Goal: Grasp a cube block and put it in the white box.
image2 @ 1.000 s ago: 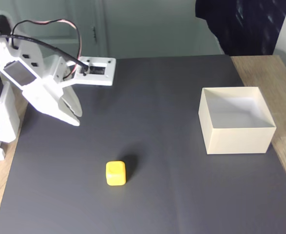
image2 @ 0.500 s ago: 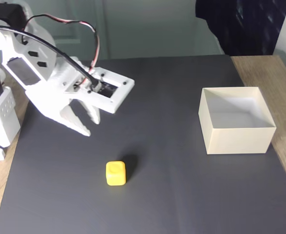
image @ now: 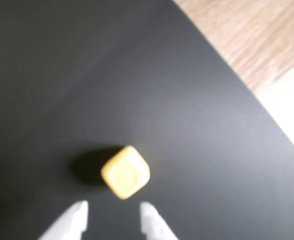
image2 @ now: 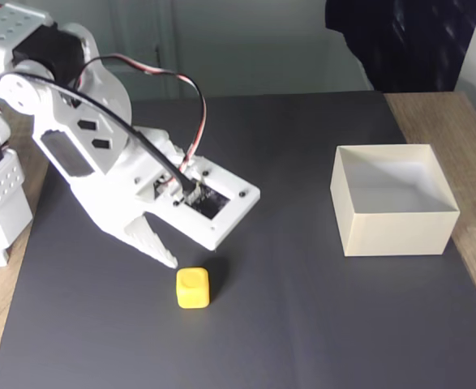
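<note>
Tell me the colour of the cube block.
Bright yellow, plain faces. The cube block shows best in the fixed view, sitting on the dark mat.

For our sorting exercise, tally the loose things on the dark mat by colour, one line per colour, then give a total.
Yellow: 1, the cube block, lying just ahead of the gripper with its jaws open.
Cream-white: 1, the white box, standing at the mat's right side in the fixed view.
Total: 2
</note>
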Robot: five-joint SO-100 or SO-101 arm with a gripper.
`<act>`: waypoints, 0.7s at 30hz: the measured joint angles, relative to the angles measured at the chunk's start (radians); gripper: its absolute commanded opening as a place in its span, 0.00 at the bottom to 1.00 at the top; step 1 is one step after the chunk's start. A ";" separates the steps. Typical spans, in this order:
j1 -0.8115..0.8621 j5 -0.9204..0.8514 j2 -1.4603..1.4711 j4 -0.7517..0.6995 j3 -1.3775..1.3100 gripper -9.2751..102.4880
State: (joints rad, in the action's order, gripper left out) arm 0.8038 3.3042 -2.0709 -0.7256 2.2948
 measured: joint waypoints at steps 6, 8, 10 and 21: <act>0.018 -0.040 0.029 0.041 0.000 0.27; 0.018 -0.058 0.034 0.041 0.000 0.28; 0.018 -0.069 0.038 0.038 0.000 0.30; 0.021 -0.072 0.037 0.055 0.087 0.33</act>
State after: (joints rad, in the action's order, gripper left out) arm 0.8253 3.2321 -2.0341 -0.6703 2.3823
